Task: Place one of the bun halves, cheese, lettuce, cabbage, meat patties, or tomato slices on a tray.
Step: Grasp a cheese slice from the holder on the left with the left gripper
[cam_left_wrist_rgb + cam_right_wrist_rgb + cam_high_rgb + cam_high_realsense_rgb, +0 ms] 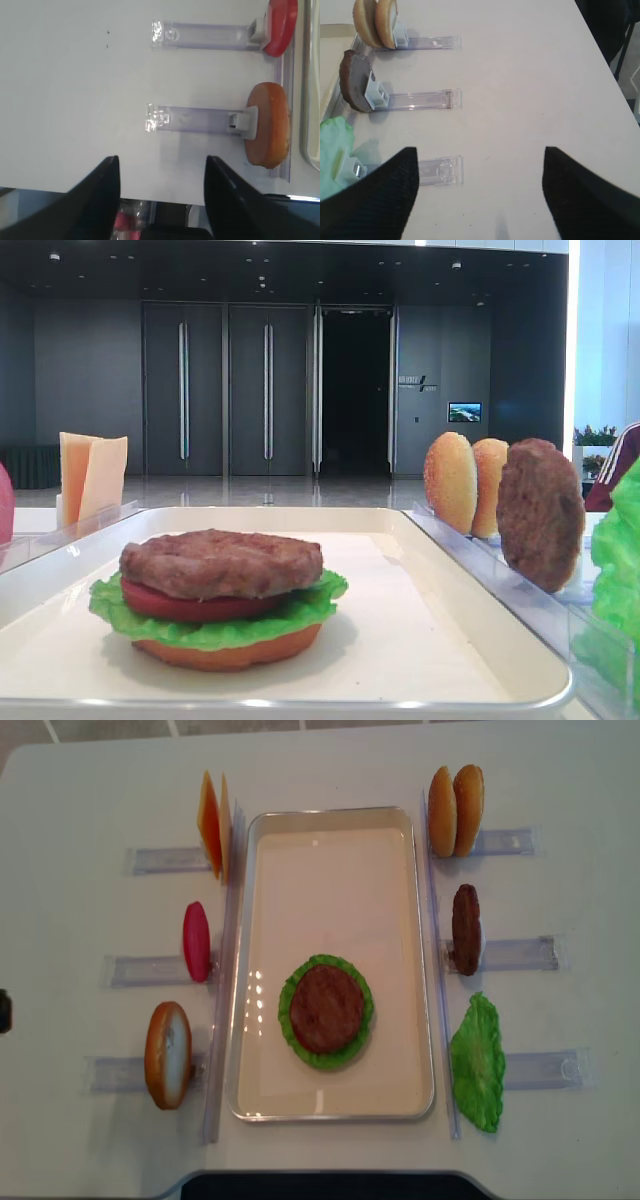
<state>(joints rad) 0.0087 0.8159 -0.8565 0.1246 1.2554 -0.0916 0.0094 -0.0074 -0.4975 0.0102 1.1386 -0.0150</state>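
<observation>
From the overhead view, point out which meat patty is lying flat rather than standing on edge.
The meat patty on the tray, topping the stacked lettuce, tomato and bun on the tray. The other patty stands on edge in its clear holder right of the tray.

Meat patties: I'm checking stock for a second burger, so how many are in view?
2. One meat patty tops the stack on the tray; another meat patty stands upright in the holder right of it. None appear hidden.
</observation>
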